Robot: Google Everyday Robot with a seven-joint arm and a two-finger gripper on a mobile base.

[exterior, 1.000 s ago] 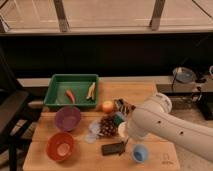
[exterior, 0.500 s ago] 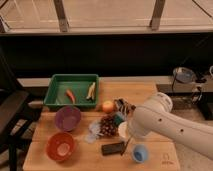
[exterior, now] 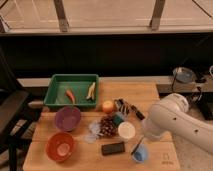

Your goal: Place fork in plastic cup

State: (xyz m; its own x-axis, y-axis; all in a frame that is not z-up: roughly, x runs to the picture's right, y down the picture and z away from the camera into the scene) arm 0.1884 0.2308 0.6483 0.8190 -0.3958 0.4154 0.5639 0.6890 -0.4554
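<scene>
The light-blue plastic cup stands near the table's front edge, right of the black slab. A thin greyish utensil, the fork, slants down from under my white arm to the cup's left rim. I cannot tell whether its tip is inside the cup. My gripper is hidden behind the end of the arm, just above and to the right of the cup.
A white cup stands just behind the blue cup. An orange bowl, a purple bowl and a green tray are on the left. An orange fruit, a dark cluster and a black-handled utensil lie mid-table.
</scene>
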